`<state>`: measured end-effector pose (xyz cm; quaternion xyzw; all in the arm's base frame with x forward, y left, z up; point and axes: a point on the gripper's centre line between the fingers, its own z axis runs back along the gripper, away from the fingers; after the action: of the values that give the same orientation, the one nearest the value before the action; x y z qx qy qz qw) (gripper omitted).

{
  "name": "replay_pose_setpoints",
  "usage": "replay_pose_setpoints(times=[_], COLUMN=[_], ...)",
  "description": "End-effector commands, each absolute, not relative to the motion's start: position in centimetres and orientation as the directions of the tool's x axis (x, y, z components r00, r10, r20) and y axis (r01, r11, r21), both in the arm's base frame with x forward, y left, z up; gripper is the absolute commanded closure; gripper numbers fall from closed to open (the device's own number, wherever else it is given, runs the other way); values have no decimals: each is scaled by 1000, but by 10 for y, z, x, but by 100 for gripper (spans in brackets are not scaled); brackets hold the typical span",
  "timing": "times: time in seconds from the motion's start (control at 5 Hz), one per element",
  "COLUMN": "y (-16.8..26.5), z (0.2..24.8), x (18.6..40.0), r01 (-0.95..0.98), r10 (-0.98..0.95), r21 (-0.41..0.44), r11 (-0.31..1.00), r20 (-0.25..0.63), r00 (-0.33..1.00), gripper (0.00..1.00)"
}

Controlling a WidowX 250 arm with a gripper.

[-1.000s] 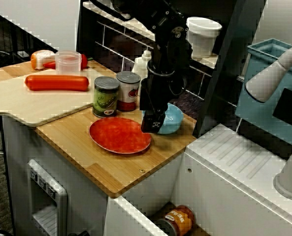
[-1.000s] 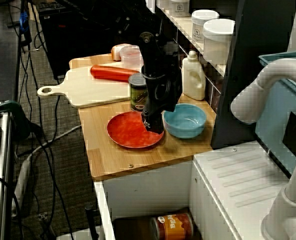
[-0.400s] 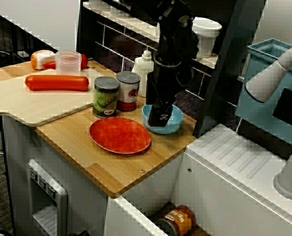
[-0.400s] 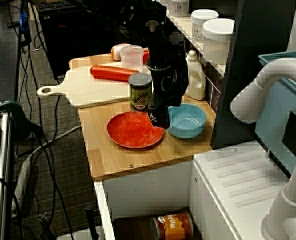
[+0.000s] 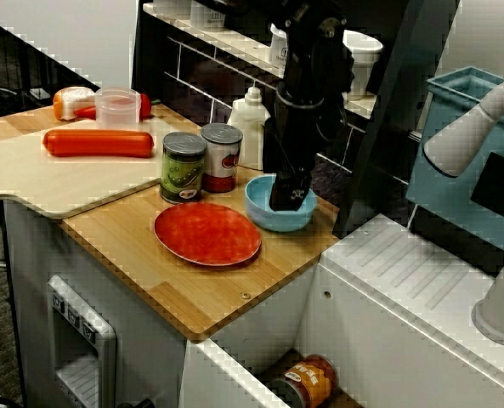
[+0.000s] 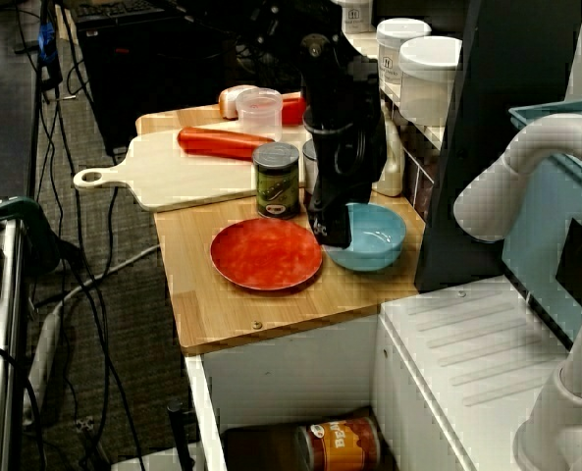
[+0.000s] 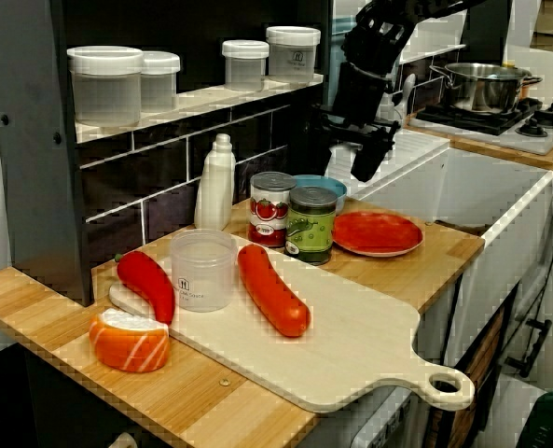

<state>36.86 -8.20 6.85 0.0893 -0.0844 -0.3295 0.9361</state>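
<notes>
Hanging tip-down in front of the blue bowl (image 5: 263, 214) in the front view, the gripper (image 5: 289, 201) hides its jaws; spread or pressed together cannot be told. Side view: gripper (image 6: 332, 232) just off the blue bowl's near-left edge, beside the red plate (image 6: 264, 254). Board-end view: blue bowl (image 7: 326, 183) behind the green can (image 7: 311, 224).

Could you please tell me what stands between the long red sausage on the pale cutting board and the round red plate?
A green-labelled metal can stands upright between them; the view from the side shows it most plainly.
</notes>
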Motion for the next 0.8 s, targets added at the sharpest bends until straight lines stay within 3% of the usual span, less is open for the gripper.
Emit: replay_pose_setpoints(times=[0.0,0.6], y=[-85,-87], z=[75,66], x=[384,380], r01=[576,571], r10=[-621,-618], r21=[263,268], r11=[774,776], r20=[143,138], r00=[771,774], gripper=[0,0])
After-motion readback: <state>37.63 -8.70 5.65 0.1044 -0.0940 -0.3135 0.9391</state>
